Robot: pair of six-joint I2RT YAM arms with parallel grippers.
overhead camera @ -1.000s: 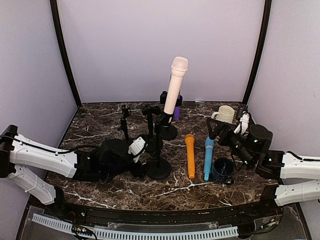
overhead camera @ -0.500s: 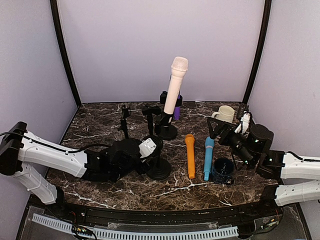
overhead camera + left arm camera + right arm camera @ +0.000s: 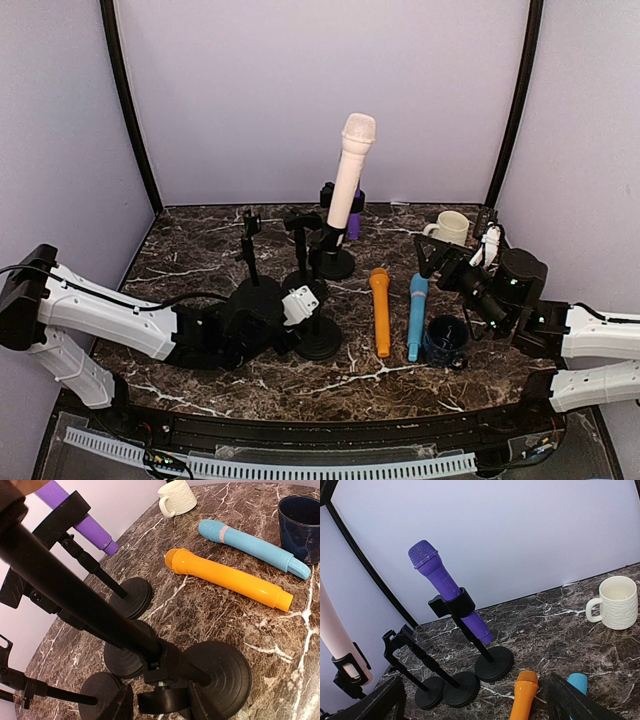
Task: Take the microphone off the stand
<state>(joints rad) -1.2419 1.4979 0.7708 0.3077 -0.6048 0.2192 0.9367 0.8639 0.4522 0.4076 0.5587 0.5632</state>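
Note:
A pale pink microphone [image 3: 354, 170] stands tilted in the clip of a black stand [image 3: 318, 338] mid-table. My left gripper [image 3: 305, 312] is partway up that stand. In the left wrist view its fingers [image 3: 109, 704] flank the black knob [image 3: 165, 700] partway up the stand's pole [image 3: 75, 595]. Contact is unclear. My right gripper [image 3: 447, 258] hovers at the right, open and holding nothing, facing the stands. The pink microphone [image 3: 334, 632] shows at the left edge of its view.
A purple microphone [image 3: 355, 222] sits in a rear stand [image 3: 494, 664]. Two bare stands [image 3: 250, 245] stand left of it. An orange microphone [image 3: 380, 310] and a blue one [image 3: 416, 315] lie flat beside a dark blue cup [image 3: 445, 340]. A cream mug [image 3: 450, 228] is back right.
My left gripper has slid right to the joint partway up the pink microphone's stand, and its jaws have narrowed around the knob. The right arm has not moved.

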